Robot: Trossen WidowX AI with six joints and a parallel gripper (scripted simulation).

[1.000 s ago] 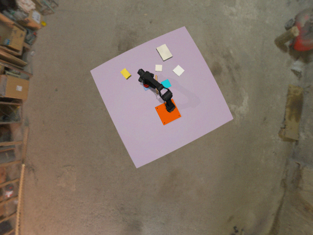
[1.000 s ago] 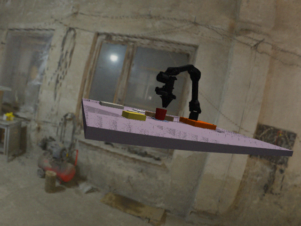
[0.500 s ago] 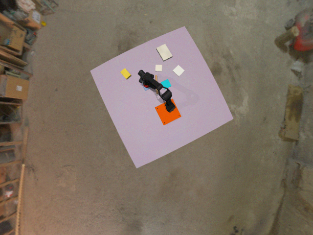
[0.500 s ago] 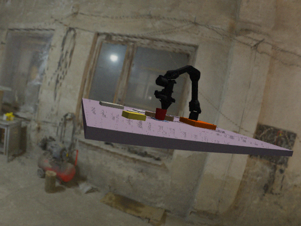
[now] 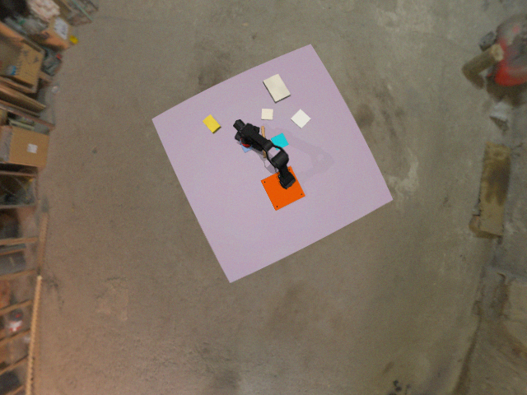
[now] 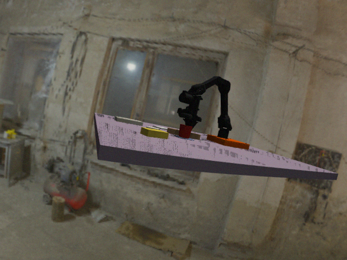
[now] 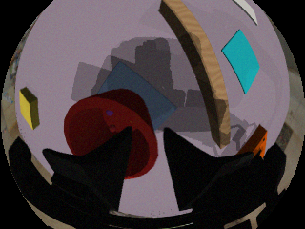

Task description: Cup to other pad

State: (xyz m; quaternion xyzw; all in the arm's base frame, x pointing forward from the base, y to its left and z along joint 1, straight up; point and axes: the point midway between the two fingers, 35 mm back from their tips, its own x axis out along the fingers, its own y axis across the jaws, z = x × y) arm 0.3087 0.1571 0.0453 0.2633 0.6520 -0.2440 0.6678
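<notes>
From above, we are leaning our arm from its orange base plate [image 5: 282, 188] toward the table's far edge. Our gripper [image 5: 240, 129] is hanging over the red cup [image 5: 243, 137], which is mostly hidden beneath it, on the blue pad [image 5: 245, 148] near the table's middle. The cyan pad [image 5: 279, 140], the likely destination, is lying just beside, across a wooden bar [image 5: 263, 136].

From the side, we are lowering the gripper [image 6: 190, 123] onto the upright cup [image 6: 185, 130], approaching from the top, presumably so the marbles stay level.

At the wrist, our fingers are part-open and gripping nothing; the near rim of the cup [image 7: 111, 133] is sitting between them. We are seeing a dark red, open-topped cup with one small marble faintly visible inside.
</notes>
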